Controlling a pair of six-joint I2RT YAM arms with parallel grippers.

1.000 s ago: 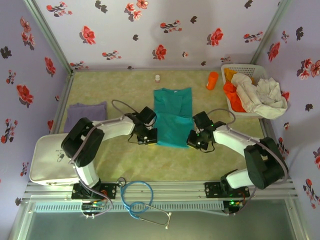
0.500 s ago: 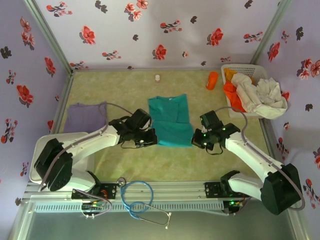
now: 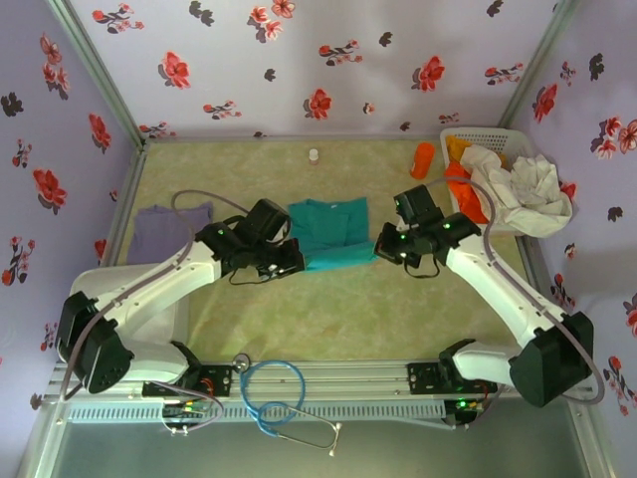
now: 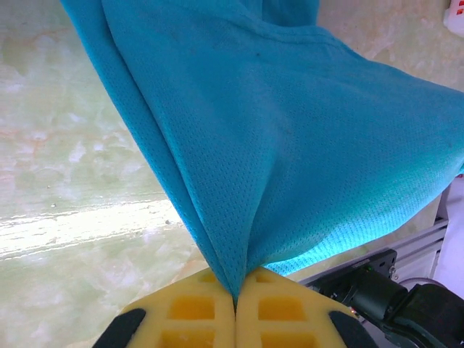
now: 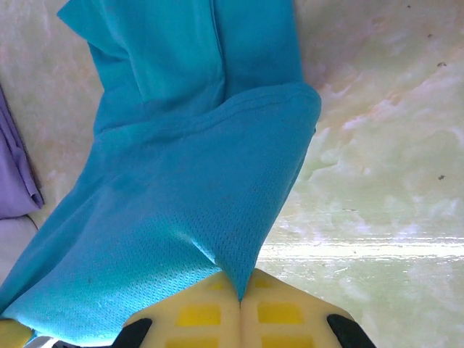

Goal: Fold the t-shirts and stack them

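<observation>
**Both my pincers grip the near edge of the teal tee**

My left gripper (image 4: 235, 299) has its yellow pads pressed flat together, with a fold of the teal-green t-shirt (image 3: 328, 229) pinched between them. My right gripper (image 5: 241, 296) is closed the same way on the shirt's other near corner. Between my two grips the cloth hangs in a shallow sag above the table (image 3: 348, 314). The far part of the tee, collar end away from me, lies on the green surface at mid-table.

The dusty purple t-shirt (image 3: 171, 231) lies flat to the left, well apart from the teal one. At the far right, the orange t-shirt (image 3: 460, 191) and the off-white t-shirt (image 3: 518, 184) are heaped in the white basket (image 3: 495, 132). A small orange cup (image 3: 423, 159) stands just left of the basket.
</observation>
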